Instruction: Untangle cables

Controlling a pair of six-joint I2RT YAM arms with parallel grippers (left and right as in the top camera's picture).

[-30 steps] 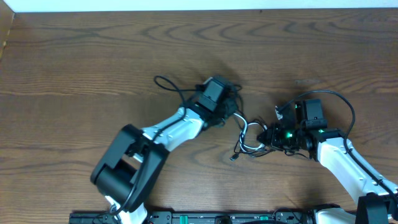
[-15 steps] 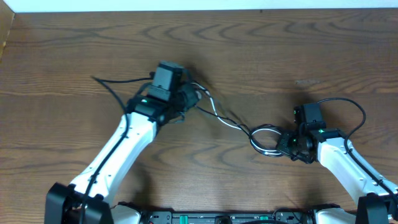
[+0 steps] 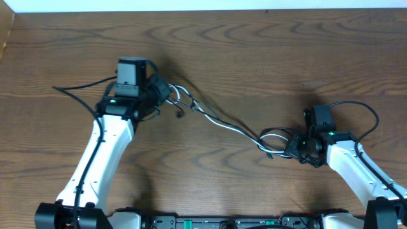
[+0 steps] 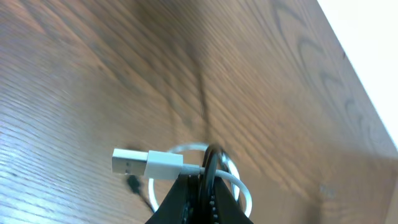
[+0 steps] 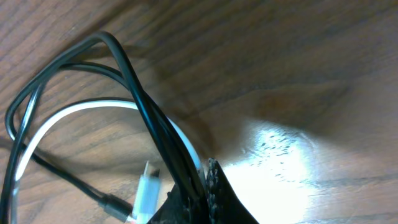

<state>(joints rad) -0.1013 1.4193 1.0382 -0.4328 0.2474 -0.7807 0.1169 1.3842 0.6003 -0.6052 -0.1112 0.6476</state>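
Left gripper (image 3: 163, 95) and right gripper (image 3: 290, 147) each pinch the cables (image 3: 224, 124), strung diagonally between them, far-left to near-right.

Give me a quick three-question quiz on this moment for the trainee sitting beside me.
1. True or false: the cables lie in one heap beside the left gripper, well away from the right gripper.
2. In the left wrist view, the plug by the fingers is: A black, B white, C red.
3. Which gripper is nearer the far edge of the table?

Key: 1 false, they stretch from one gripper to the other; 2 B; 3 the left.
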